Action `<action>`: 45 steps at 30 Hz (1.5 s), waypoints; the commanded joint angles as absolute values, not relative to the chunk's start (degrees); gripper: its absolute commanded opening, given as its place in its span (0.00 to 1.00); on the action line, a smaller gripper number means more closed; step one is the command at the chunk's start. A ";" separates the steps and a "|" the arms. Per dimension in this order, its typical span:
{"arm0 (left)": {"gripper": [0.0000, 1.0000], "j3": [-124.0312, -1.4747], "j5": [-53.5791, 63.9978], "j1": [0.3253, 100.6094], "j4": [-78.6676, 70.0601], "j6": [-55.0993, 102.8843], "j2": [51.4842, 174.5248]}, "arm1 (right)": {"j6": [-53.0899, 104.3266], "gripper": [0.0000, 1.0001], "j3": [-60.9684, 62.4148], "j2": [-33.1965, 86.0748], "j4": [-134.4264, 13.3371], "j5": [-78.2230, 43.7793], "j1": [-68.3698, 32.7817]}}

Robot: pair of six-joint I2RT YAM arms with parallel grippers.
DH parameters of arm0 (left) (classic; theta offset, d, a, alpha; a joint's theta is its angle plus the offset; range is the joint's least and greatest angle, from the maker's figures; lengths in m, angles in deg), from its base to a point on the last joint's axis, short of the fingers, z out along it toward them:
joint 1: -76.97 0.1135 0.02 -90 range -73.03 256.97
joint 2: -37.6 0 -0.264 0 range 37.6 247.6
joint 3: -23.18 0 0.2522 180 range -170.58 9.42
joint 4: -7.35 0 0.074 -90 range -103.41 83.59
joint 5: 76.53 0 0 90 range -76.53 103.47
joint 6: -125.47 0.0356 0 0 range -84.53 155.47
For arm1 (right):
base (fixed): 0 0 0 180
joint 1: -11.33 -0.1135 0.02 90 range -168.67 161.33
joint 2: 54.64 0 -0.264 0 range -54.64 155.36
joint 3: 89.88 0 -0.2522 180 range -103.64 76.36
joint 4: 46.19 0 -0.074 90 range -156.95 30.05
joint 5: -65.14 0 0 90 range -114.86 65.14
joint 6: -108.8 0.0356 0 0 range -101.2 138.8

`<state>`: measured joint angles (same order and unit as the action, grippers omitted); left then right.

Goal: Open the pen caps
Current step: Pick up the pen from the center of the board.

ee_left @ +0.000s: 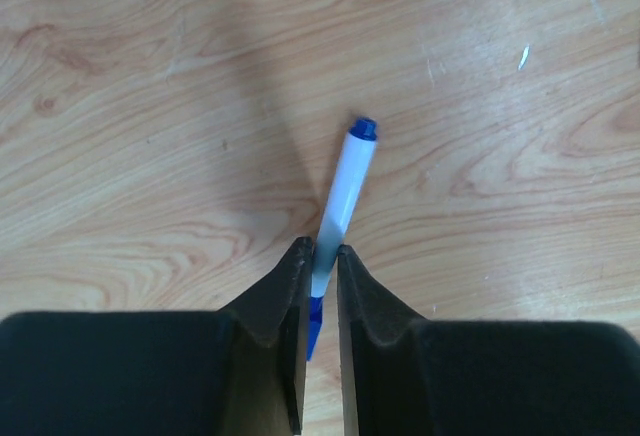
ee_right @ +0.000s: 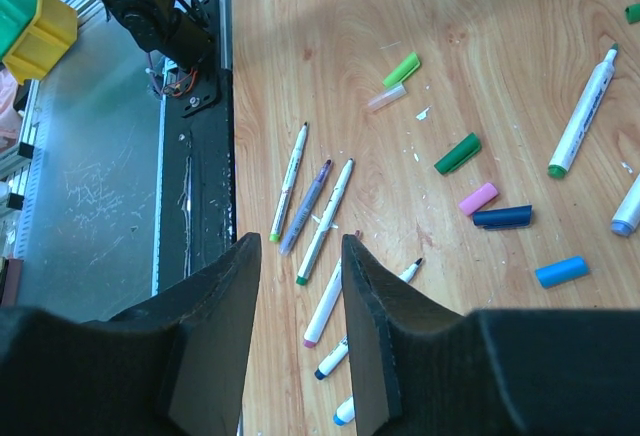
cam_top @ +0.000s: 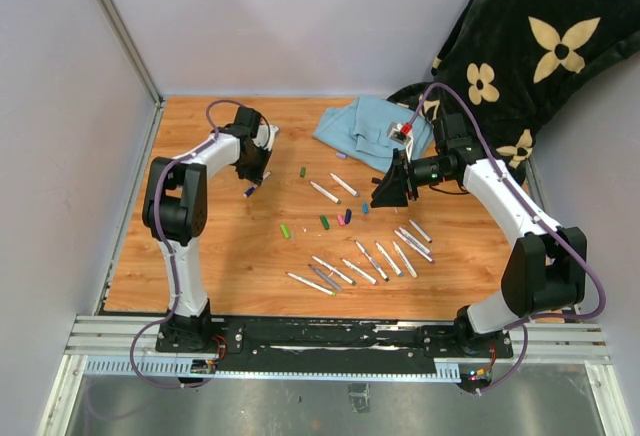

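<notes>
The left arm rises from its base at the near left corner, folds at the elbow and reaches toward the far left part of the worktop (cam_top: 200, 256), with its wrist bent down. The left pincer (cam_top: 250, 188) is closed on a white marker (ee_left: 345, 191), and its fingers (ee_left: 290, 296) press the barrel from both sides. The marker slants away from the fingers, with a small blue end farthest out. Below the grip, between the fingers, a blue part (ee_left: 312, 328) shows. It seems to be the marker's cap, but I cannot tell for sure.

The right arm climbs from the near right corner, with its elbow high by the right edge and its forearm running back toward the middle. The right pincer (cam_top: 390, 191) stands open with nothing between its fingers, and it points nearly level over the wood.

Loose caps lie in the middle of the worktop, each apart from any barrel. From left to right there are a light green cap (cam_top: 285, 229), a dark green cap (cam_top: 324, 222), then a pink cap (cam_top: 341, 220) just beside a navy cap (cam_top: 347, 216), and a bright blue cap (cam_top: 365, 208). Another green cap (cam_top: 303, 171) lies farther back on its own.

Bare-tipped markers (cam_top: 360, 266) lie in a ragged row toward the near edge. A blue cloth (cam_top: 370, 126) sits crumpled at the far edge, right of centre.
</notes>
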<state>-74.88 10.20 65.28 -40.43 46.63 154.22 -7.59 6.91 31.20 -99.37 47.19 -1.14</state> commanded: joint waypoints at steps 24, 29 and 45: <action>0.01 -68.18 12.77 65.54 -39.69 40.67 142.41 | -10.65 0.40 6.72 30.45 -102.09 51.87 -0.33; 0.00 -64.05 1.06 64.58 -37.10 36.78 133.44 | -17.21 0.43 6.77 27.93 -104.54 52.03 -0.99; 0.00 -56.00 -34.96 41.56 -29.66 26.79 129.70 | -60.35 0.89 27.58 3.96 -92.87 26.75 -15.30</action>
<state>-54.29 -27.98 44.37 -30.75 28.53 127.70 -46.34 24.24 6.02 -97.79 38.95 -10.21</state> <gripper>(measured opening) 0.066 0.882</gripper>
